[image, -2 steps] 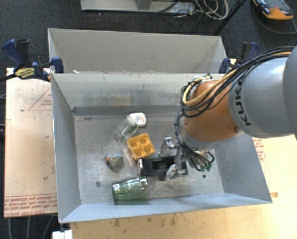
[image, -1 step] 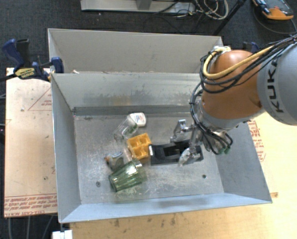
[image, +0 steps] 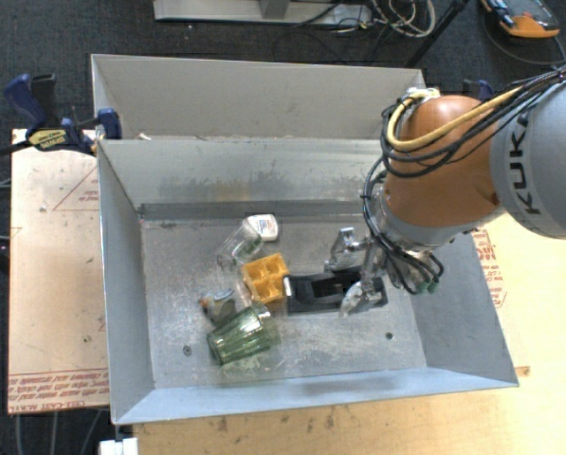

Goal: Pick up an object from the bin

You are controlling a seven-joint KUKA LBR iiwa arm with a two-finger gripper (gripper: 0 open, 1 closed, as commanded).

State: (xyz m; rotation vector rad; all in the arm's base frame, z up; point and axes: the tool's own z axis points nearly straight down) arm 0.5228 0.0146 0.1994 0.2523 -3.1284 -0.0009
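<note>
I see my pincer spread wide, low over the floor of the grey metal bin, right of centre and clasping nothing. The flat black rectangular block lies just beside its fingertips, touching the orange-yellow plastic block.

We take this for a robotics lab, given the grey industrial arm lettered KUKA at the right of the frame, the grey sheet-metal bin standing on pale tan boards, and loose black cables tangled beside a pale metal stand foot along the top.
</note>
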